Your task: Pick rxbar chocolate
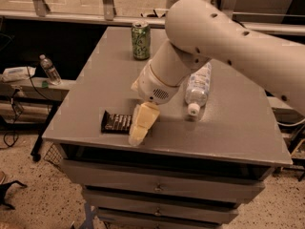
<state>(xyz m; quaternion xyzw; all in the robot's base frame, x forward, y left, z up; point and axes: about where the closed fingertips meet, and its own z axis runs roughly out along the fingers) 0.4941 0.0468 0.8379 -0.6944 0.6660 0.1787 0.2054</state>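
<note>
Near the front edge of the desk (228, 132), your hand (140, 127) sits at the right end of the chocolate bar (114, 122). The bar lies at the hand's 9 o'clock, long axis 9-to-3. The hand is spread. The bottle (198, 87) lies at 2 o'clock.
</note>
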